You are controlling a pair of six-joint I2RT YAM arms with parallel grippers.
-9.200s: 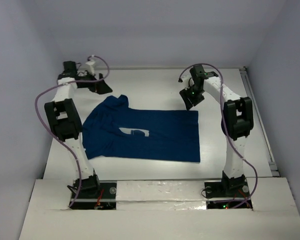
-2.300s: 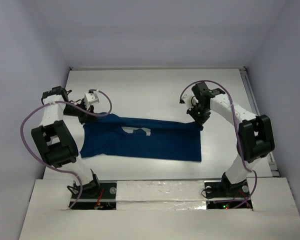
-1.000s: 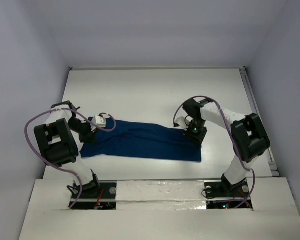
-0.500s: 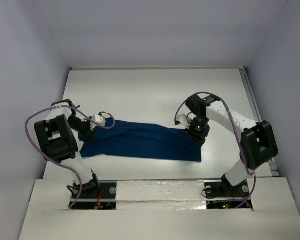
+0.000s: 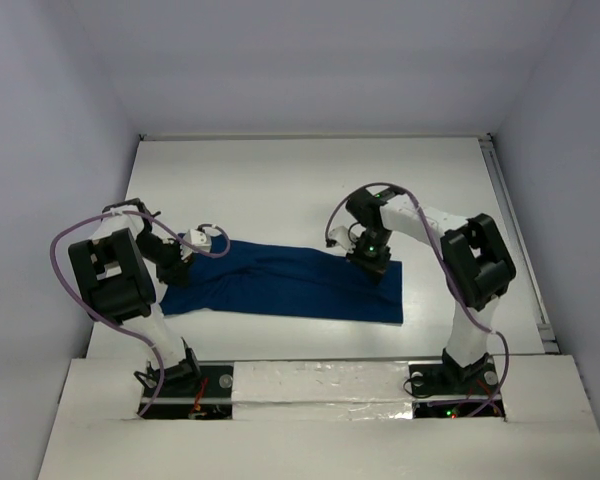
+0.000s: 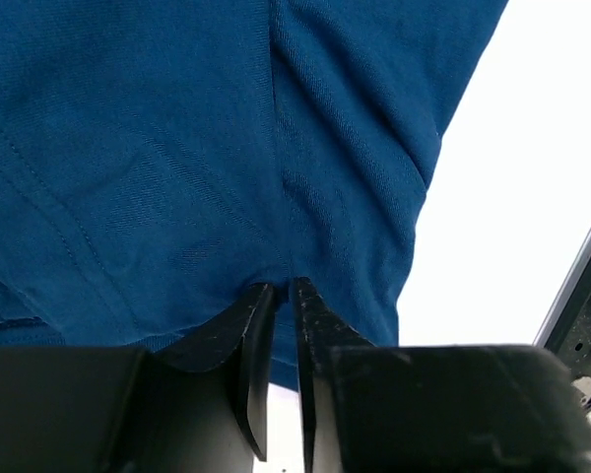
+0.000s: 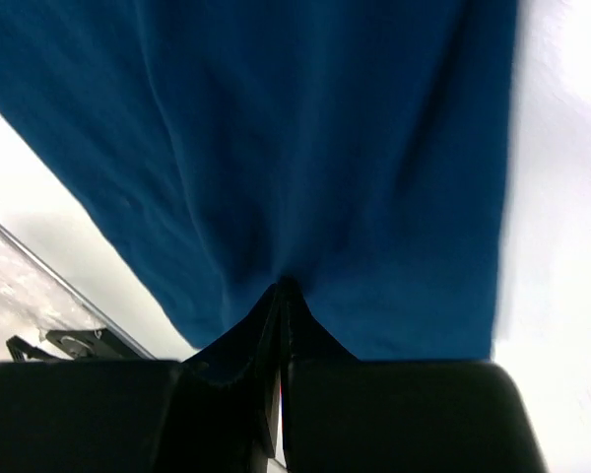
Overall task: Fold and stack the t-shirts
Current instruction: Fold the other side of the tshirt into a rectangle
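**Folded band lies lengthwise between the two jaws**

Top external view: the t-shirt [image 5: 280, 285] lies on the surface [image 5: 310, 170] as a long, narrow band. Its long axis runs from the left jaws to the right jaws. The left arm [image 5: 115, 275] has its jaws low at one end of the band. The right arm [image 5: 450, 240] has its jaws low at the far edge of the band, a little inward from the other end. Each arm is therefore the nearer one for its own end, and all the cloth between them lies flat.

Left wrist view: the jaws are almost together, with only a thin slit between them. The blue cloth [image 6: 177, 148] spreads forward from the tips and gathers into a small pucker exactly there, so it seems to be pinched. Bare surface [image 6: 512, 197] shows at one side of the jaws.

Right wrist view: the jaws are closed tightly on the cloth [image 7: 305, 128], which draws into a crease at the tips and extends straight ahead of them. White surface [image 7: 561, 148] shows beyond the hem.

In my judgement, the next fold turns on this axis: one end must travel along the band toward the opposite jaws.
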